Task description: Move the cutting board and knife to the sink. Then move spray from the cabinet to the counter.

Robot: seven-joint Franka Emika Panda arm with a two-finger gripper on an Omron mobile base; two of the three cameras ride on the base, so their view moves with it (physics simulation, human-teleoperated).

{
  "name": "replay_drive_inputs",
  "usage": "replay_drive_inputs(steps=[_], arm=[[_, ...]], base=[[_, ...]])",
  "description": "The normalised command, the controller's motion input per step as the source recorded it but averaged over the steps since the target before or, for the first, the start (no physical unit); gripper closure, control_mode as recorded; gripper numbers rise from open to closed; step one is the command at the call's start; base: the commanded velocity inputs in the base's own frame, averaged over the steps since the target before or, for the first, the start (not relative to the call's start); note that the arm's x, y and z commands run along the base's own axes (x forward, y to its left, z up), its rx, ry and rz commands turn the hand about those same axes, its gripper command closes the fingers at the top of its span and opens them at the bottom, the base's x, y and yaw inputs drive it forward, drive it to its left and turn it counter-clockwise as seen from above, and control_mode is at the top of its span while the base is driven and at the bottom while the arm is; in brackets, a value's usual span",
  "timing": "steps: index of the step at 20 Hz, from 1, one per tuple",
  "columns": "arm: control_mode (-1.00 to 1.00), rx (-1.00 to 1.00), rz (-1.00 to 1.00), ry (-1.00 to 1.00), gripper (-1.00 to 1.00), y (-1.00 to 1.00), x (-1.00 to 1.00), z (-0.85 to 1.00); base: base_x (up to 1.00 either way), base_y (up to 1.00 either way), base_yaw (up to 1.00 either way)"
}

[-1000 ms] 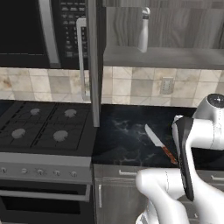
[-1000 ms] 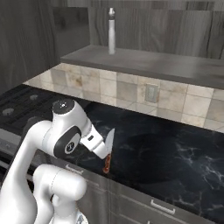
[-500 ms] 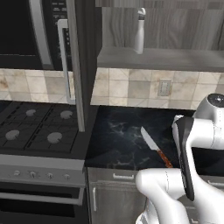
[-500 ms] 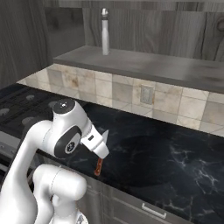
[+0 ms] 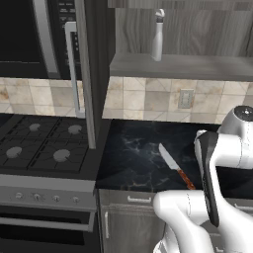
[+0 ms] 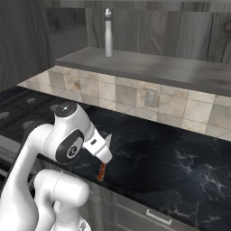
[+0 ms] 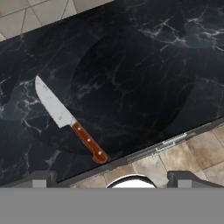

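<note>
The knife (image 7: 70, 120) lies flat on the black counter (image 7: 144, 78), its silver blade pointing away from the front edge and its wooden handle near that edge. My gripper (image 7: 112, 180) hangs above the counter's front edge, open and holding nothing, with the knife ahead and to the left in the hand view. The knife (image 5: 175, 165) lies beside my arm; its handle (image 6: 102, 171) peeks out below my hand. The spray (image 5: 158, 42) stands upright on the shelf of the open cabinet (image 5: 178, 66); it is also the spray (image 6: 108, 39). The cutting board and the sink are out of view.
The cabinet door stands open edge-on with its white bar handle (image 5: 73, 69) above the stove's right side. A black microwave (image 5: 29, 34) hangs over the stove (image 5: 44, 148) at the left. A tiled wall with an outlet (image 5: 185, 99) runs behind the counter.
The whole picture has shifted a little sideways, so the base has moved. The arm keeps its pose, the gripper stays open and the knife lies where it was.
</note>
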Motion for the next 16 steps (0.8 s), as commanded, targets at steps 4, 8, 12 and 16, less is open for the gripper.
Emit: replay_drive_inputs(steps=[4,8,12,16], arm=[[1.00,0.00,0.00,0.00,-1.00,0.00,0.00,0.00],[-1.00,-0.01,0.01,0.03,-1.00,0.00,0.04,-0.01],[-1.00,0.00,0.12,0.15,-1.00,0.02,0.25,-0.06],[-1.00,0.00,0.12,0.23,-1.00,0.18,0.45,-0.17]], base=[[0.01,0.00,0.00],[0.06,0.00,0.02],[0.00,0.00,0.00],[0.00,0.00,0.00]])
